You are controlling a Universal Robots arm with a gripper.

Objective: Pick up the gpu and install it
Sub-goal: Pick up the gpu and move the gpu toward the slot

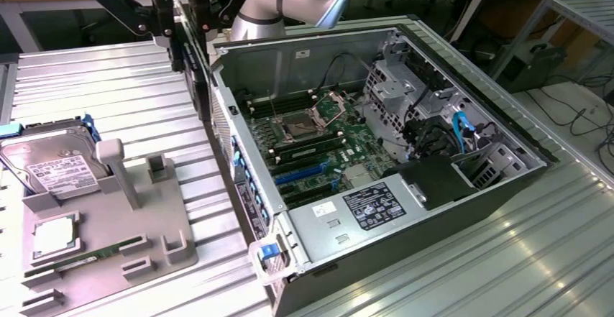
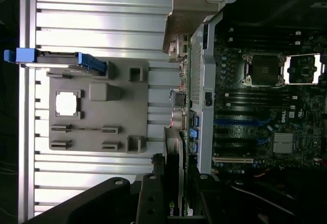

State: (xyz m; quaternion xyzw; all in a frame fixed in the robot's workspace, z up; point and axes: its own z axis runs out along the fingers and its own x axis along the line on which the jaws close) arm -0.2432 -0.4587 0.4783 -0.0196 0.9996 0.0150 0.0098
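Note:
The gpu [image 1: 203,80] hangs edge-on as a thin dark card, held above the near wall of the open computer case [image 1: 384,252] on the exterior view's left. My gripper [image 1: 187,33] is shut on it from above. In the wrist view my black fingers [image 2: 153,198] clamp the gpu [image 2: 174,152], and its pale metal bracket [image 2: 186,20] points away from the gripper, over the case's rear edge. The motherboard [image 1: 317,137] lies exposed inside, with blue expansion slots [image 1: 299,177] [image 2: 240,123] near the card's line. The card is above the case and touches no slot.
A grey fixture tray [image 1: 115,259] [image 2: 122,112] sits on the slatted metal table [image 1: 499,259] beside the case. It carries a silver hard drive [image 1: 53,162], a processor chip [image 1: 53,234] and a green memory stick [image 1: 96,256]. Drive cages and cables [image 1: 451,137] fill the case's far side.

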